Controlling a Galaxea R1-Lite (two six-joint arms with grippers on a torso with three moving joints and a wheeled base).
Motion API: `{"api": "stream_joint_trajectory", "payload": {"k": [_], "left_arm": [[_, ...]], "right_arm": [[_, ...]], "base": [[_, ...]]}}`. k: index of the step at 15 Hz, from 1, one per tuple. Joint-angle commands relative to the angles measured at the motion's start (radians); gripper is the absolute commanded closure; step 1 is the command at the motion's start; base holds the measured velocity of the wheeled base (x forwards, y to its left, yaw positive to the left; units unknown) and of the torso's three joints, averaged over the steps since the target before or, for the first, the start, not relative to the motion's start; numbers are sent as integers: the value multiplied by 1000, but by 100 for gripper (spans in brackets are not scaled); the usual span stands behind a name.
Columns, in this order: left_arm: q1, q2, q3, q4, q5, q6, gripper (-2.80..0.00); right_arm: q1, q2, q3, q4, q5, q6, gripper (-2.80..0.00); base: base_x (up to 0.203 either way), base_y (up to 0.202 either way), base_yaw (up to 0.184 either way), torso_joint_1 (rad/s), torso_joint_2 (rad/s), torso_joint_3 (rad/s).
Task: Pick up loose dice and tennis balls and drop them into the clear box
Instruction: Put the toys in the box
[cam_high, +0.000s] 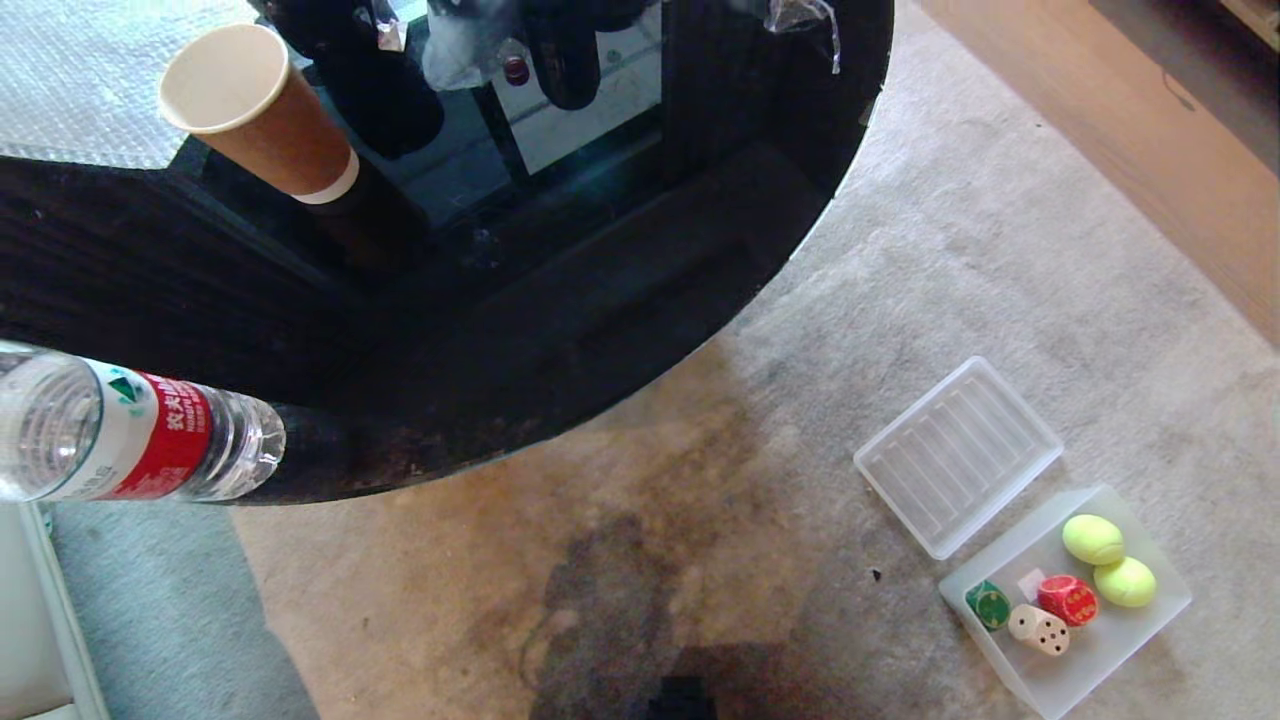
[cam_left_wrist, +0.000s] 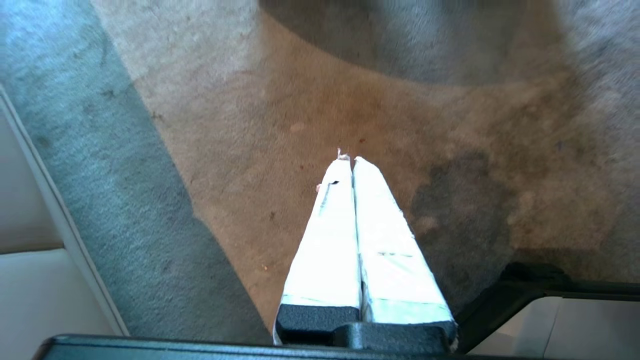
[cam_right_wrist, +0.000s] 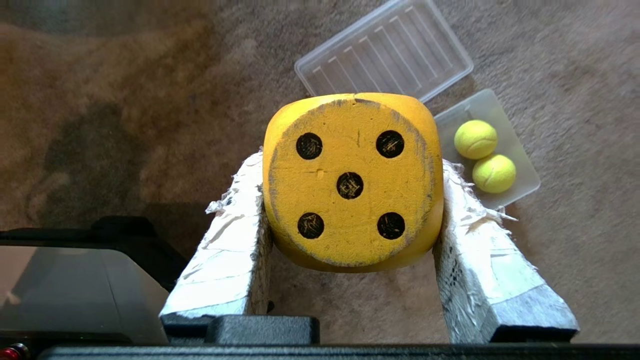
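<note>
One yellow die (cam_right_wrist: 352, 182) is clamped in the right hand (cam_right_wrist: 352, 200), to be carried over the clear box (cam_high: 1100, 655) and released; the left hand (cam_left_wrist: 352, 165) hangs closed, empty.

You see stained beige carpet (cam_high: 700, 480) carrying the clear box (cam_high: 1150, 630) and, just beside it, a ribbed lid (cam_high: 957, 455).

the carpet (cam_high: 900, 300) looks short-piled, matt and stained. the clear box (cam_high: 1150, 640) and its ribbed lid (cam_high: 955, 455) are frosted translucent plastic. the tennis balls (cam_high: 1093, 539) look fuzzy. the yellow die (cam_right_wrist: 352, 182) has a matt, scuffed, grainy face. frayed white tape wraps the right gripper (cam_right_wrist: 352, 200) fingers. the paper cup (cam_high: 270, 115) is matt; the bottle (cam_high: 150, 435) is glossy clear plastic.
</note>
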Motion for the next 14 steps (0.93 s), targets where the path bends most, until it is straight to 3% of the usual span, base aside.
{"api": "stream_joint_trajectory", "payload": {"k": [1,4,10,14], "left_arm": [[0,0,2,0,0,-1,0],[0,0,2,0,0,-1,0],[0,0,2,0,0,4,0],[0,0,0,0,0,4,0]], "right_arm": [[0,2,0,1,0,-1,0],[0,2,0,1,0,-1,0],[0,2,0,-1,0,-1,0],[0,2,0,1,-1,-1,0]], "base": [[0,0,0,2,2,208],[0,0,0,2,0,176],[0,0,0,2,-1,19],[-3,9,-128,2,3,4]]}}
